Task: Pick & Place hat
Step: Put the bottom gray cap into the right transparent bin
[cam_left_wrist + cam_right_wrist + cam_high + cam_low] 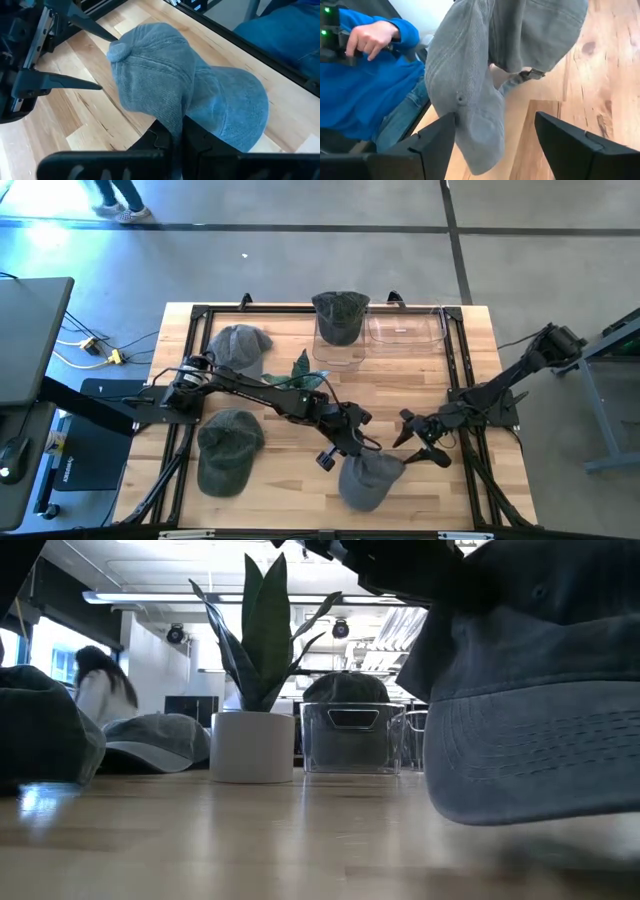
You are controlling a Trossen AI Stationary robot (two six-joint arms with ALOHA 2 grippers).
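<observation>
The grey hat (368, 478) hangs at the near edge of the desk (430, 370), a little right of the middle, pinched by its crown fabric in the left claw (345, 442). In the left wrist view the hat (190, 95) bulges out past that claw's dark fingers (165, 142), which are pressed together on a fold of cloth, with the top button and brim both in sight. The low view shows the hat's brim (540, 730) lifted off the wood, stitched rows facing forward.

The right claw (420, 442) sits just beside the hat on its right, near the desk's right edge. Its fingers (437, 135) are spread wide, and in the right wrist view the hat (485, 75) droops between them without being gripped; the back strap and buckle (532, 74) dangle below the crown.

Farther out, a second hat (228, 448) lies near the left front corner and a third hat (238, 345) lies toward the back left corner. A small potted plant (300, 375) stands around the middle of the desk. At the back edge a clear bin (340, 340) holds a dark hat (340, 315), and another clear bin (405, 330) stands just beside it on the right.

A person in a blue top (365, 95) sits beyond the near edge of the desk, one hand (370, 37) raised.
</observation>
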